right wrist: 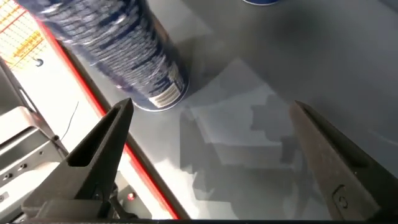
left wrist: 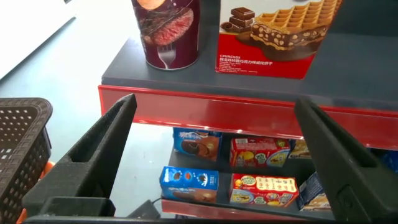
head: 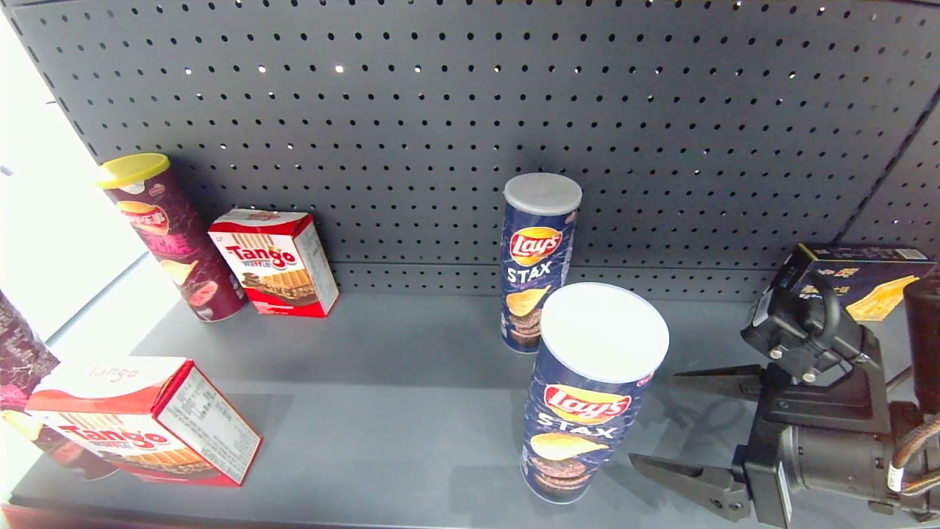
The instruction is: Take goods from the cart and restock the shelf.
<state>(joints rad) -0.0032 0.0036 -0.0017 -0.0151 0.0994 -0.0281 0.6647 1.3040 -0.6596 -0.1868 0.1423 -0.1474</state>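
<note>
A grey shelf board runs across the head view, backed by a dark perforated panel.

The right gripper lies at the lower right of the frame, level with the board. Its two black fingers are spread wide and nothing is between them. Just beside its tips, right of centre near the bottom, the front blue chip can stands upright with a white lid. A small gap seems to separate them. The right wrist view shows this can's base close to the shelf's red front edge.

Behind it, near the centre of the frame, a second blue chip can stands by the panel. A dark blue box lies at the right edge.

At the upper left, a maroon can with a yellow lid and a red wafer box sit just beside each other. Another red wafer box stands upright at the lower left, with a dark patterned can at the left edge.

The left gripper hangs in front of the shelf's red edge, fingers wide apart and bare. Beyond it are small snack boxes on a lower shelf, and a brown basket.
</note>
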